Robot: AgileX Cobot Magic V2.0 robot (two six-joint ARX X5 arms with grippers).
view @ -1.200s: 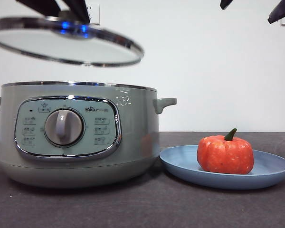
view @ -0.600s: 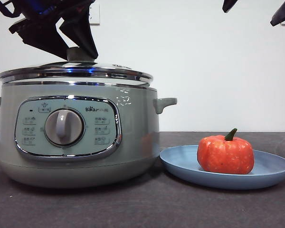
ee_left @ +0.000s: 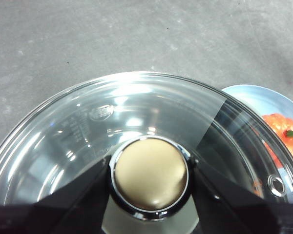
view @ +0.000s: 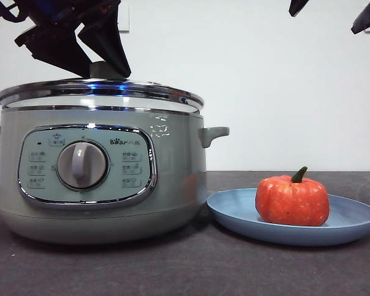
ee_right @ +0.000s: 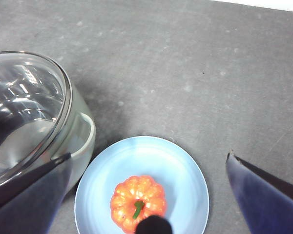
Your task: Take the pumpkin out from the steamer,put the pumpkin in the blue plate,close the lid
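The glass lid (view: pixel 142 91) sits on the sage-green steamer (view: pixel 172 172), its rim slightly tilted. My left gripper (view: pixel 105 65) stands over it, its jaws shut on the lid's round knob (ee_left: pixel 149 173) from both sides. The orange pumpkin (view: pixel 291 200) sits upright in the blue plate (view: pixel 234 213), to the right of the steamer. My right gripper (view: pixel 331 11) hangs high above the plate, open and empty. In the right wrist view the pumpkin (ee_right: pixel 136 195) lies between the gripper's (ee_right: pixel 149 156) spread jaws, on the plate (ee_right: pixel 185 180).
The plate's rim nearly touches the steamer's base. The steamer's side handle (view: pixel 214 134) juts out toward the plate. The dark grey tabletop (view: pixel 185 271) spreads in front of both, with a white wall behind.
The lid, held tilted in the air above the pot a second ago, has come down onto the steamer's rim. The left gripper came down with it. The right gripper has stayed put.
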